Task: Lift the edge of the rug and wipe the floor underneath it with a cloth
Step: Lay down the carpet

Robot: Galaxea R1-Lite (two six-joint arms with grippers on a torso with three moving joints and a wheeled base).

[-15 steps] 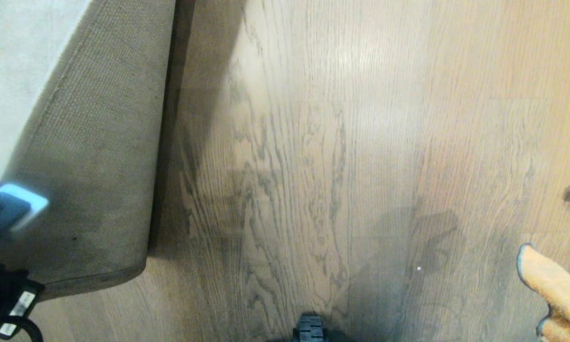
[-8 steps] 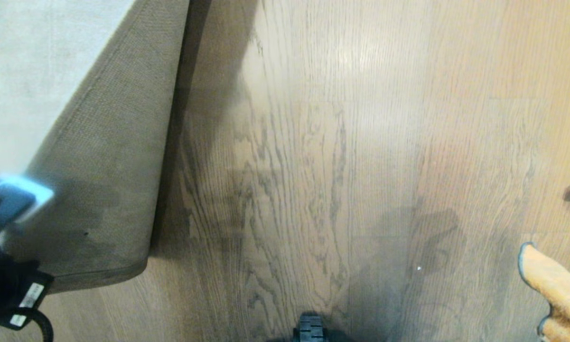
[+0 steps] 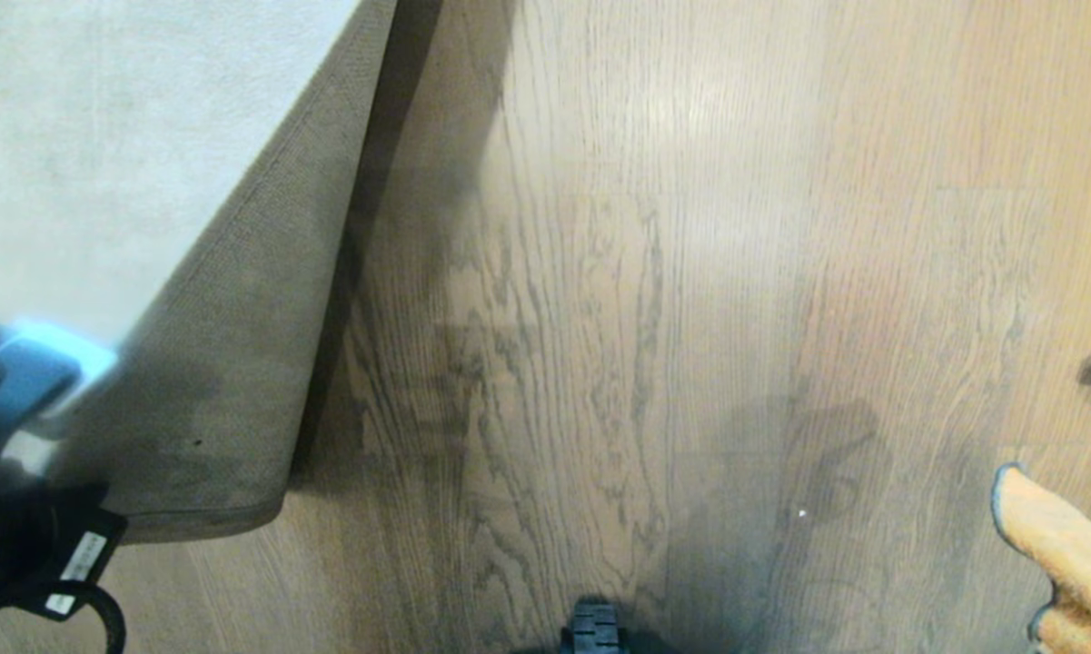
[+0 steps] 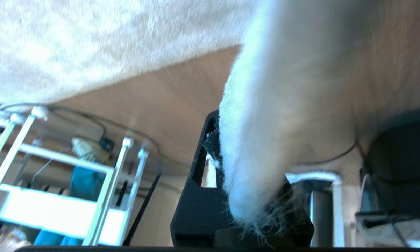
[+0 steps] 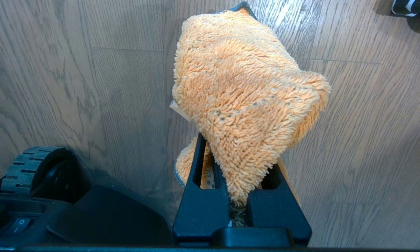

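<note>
The left tool (image 4: 244, 210) is clamped on the rug edge (image 3: 236, 400), pinching the pale pile near its corner and holding that corner folded up off the floor (image 3: 654, 300) so the tan woven backing faces outward. In the head view the lifted flap stands at the left, its lower border curling just above the brown planks, with a dark shadow along the line where it rises from the wood. The left arm itself shows only as a black shape with a light blue patch at the far left edge. Off to the right, the right tool (image 5: 237, 196) is closed tight on the cloth (image 5: 244, 101), a fuzzy orange-yellow rag with a grey-blue stitched border that bunches up above the black fingers (image 5: 199, 210) and hangs clear over the floor, well apart from the rug. A ribbed black wheel (image 5: 31, 168) of the base sits beside that arm.
</note>
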